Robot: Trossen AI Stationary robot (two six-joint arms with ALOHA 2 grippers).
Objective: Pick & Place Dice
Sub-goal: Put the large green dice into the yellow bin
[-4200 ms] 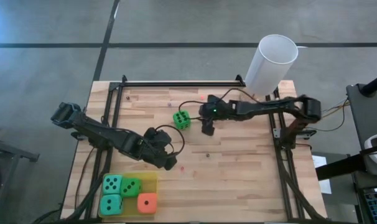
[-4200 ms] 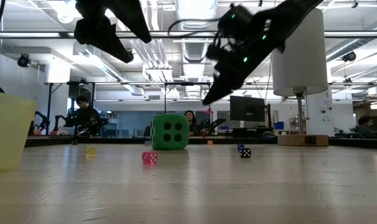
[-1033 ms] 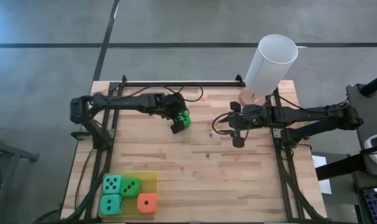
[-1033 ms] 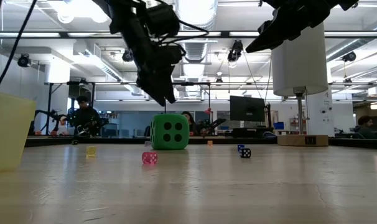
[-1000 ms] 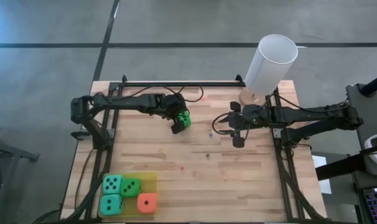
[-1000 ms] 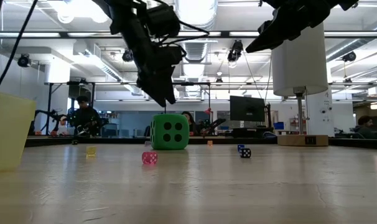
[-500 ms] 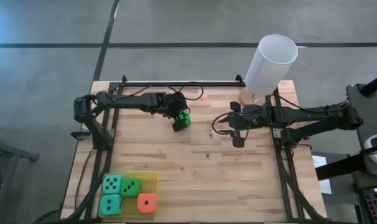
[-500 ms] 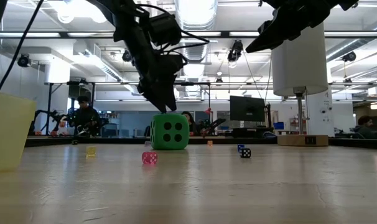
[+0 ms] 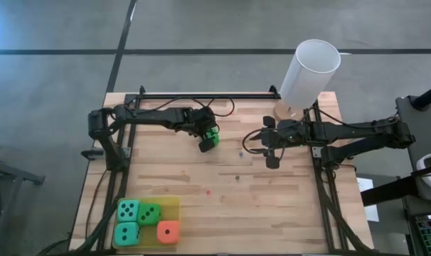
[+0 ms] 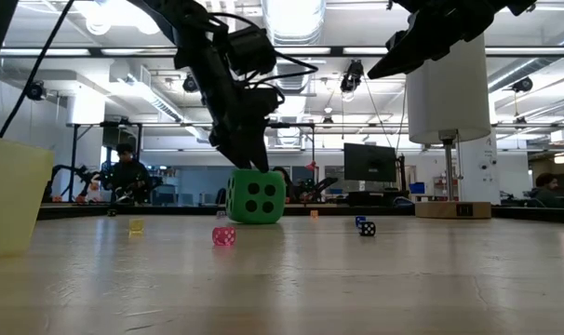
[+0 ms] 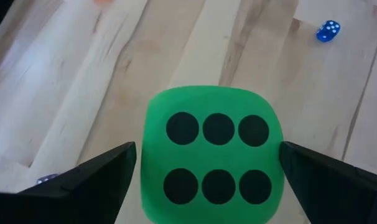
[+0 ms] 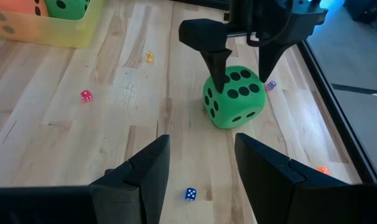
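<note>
Green die (image 11: 212,162) on the table (image 9: 272,199), rounded corners, six black pips up, left gripper (image 12: 243,51) spread wide astride it, not gripping, right gripper (image 9: 272,159) open, empty

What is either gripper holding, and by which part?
Nothing. The left gripper straddles the green die with fingers open; the right gripper hangs open, apart.

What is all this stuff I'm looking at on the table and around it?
Big green die: one, green with black pips, on the table's far half, between the left gripper's fingers.
Dice in the tray: four, two teal, one green, one orange-red, near left corner.
Yellow tray: one, translucent yellow, near left corner.
Tiny dice: several, blue, pink, yellow, scattered on the wood.
White cylinder: one, far right corner.
Table: one, light wood.
Left gripper: open, straddling the green die.
Right gripper: open, empty, waiting right of centre.
</note>
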